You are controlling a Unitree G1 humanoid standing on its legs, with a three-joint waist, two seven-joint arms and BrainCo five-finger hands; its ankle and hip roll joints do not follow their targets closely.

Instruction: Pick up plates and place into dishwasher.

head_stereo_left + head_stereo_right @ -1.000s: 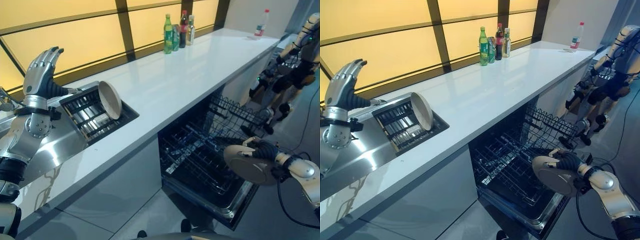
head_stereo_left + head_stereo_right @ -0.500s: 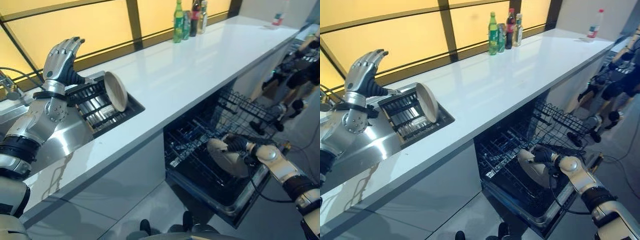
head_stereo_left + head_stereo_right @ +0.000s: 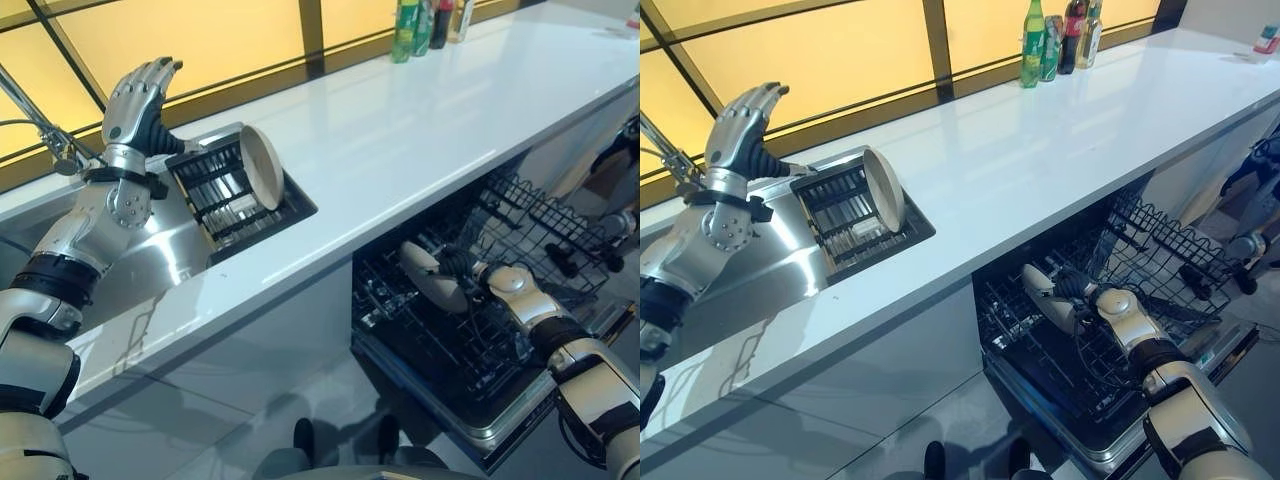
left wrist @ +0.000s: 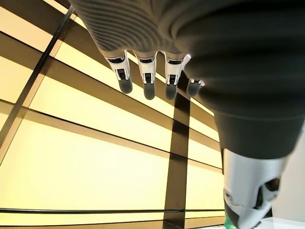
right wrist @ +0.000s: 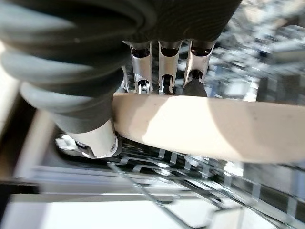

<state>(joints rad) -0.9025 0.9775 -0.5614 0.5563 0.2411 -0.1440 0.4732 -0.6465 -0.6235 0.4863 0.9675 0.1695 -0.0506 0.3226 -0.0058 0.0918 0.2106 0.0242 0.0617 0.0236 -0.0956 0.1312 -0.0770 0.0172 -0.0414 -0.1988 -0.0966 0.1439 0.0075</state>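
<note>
Right hand (image 3: 1087, 292) grips a beige round ceramic plate (image 3: 1039, 297) at lower right, inside the black wire dishwasher rack (image 3: 1060, 355); left hand (image 3: 740, 125) raised, fingers straight; risk: rim snagging tines, plate slipping.

Long white counter (image 3: 400, 140) runs along the yellow-paned window wall. Steel sink section (image 3: 150, 250) sits set into its left part. A dark slotted rack (image 3: 235, 190) sits recessed in the counter beside the sink, with one beige plate (image 3: 262, 167) standing on edge in it, leaning against the rack's right side. Cluster of bottles (image 3: 1058, 40) stands at the counter's far back edge by the window, well apart from the rack. One more small bottle (image 3: 1267, 38) at the far right end. Rest of the white top is bare.
</note>
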